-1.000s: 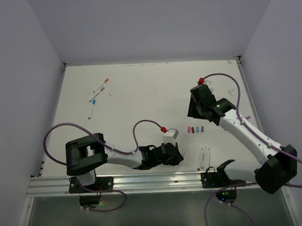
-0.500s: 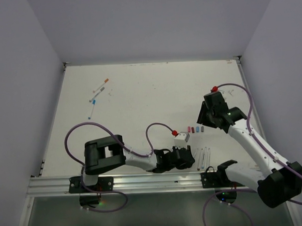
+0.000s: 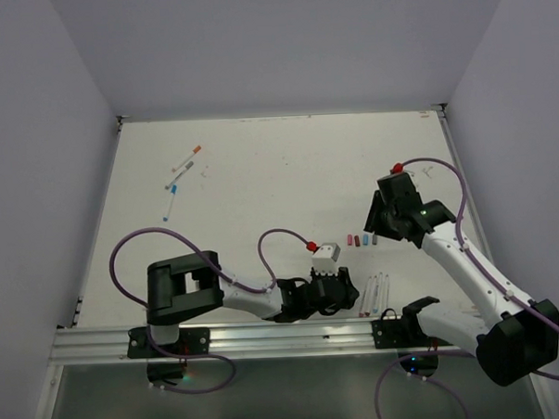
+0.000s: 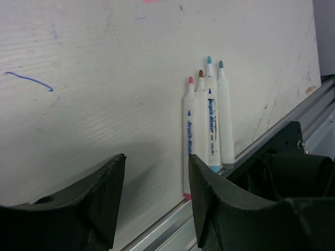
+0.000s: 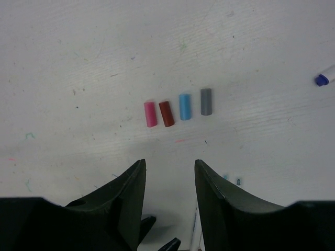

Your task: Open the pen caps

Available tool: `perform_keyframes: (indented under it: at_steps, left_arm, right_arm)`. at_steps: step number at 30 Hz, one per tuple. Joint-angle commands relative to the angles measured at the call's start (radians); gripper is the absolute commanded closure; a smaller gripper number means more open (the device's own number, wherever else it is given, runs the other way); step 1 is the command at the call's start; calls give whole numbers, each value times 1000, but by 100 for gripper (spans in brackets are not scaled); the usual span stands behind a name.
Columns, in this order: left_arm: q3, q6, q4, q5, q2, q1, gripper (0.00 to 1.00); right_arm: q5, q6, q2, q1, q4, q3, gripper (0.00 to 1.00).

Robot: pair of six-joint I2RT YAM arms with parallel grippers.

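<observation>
Left wrist view: the lower end of the pink-tipped pen (image 4: 188, 125) shows just beside a left gripper (image 4: 157, 159) finger (image 4: 220, 209). Right wrist view: the blue-tipped pen (image 5: 325, 77) is cut off by the right edge. Top view: the far-left pens (image 3: 186, 160) are too small to tell whether capped.

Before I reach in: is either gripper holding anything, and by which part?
Nothing is held. The left gripper is open, empty, near four uncapped white pens; the right gripper is open near four short coloured caps.

Blue lettering runs along two white pens (image 4: 212, 120) — too small and blurred to read (left wrist view)
</observation>
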Motion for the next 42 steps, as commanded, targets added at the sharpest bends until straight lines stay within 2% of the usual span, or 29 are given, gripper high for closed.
perform_keyframes:
  at_steps: [1, 5, 10, 14, 17, 29, 42]
  left_arm:
    - [-62, 49, -93, -127, -56, -2, 45]
    - [-97, 116, -63, -149, -127, -4, 42]
    - [-116, 219, -58, -139, -214, -5, 41]
    - [-140, 245, -69, -121, -283, -5, 41]
    - [-169, 253, -75, -107, -325, -4, 40]
    - [-176, 311, -149, -89, -380, -2, 38]
    - [-168, 349, -67, 14, -325, 35, 37]
  right_arm:
    - [5, 35, 17, -24, 12, 14, 53]
    - [5, 58, 57, -90, 12, 24, 51]
    - [10, 45, 177, -300, 12, 95, 50]
    - [114, 25, 316, -467, -14, 179, 51]
    - [157, 24, 367, -535, 39, 190, 52]
    - [213, 84, 441, -697, 211, 149, 59]
    - [257, 52, 508, -720, 396, 81, 64]
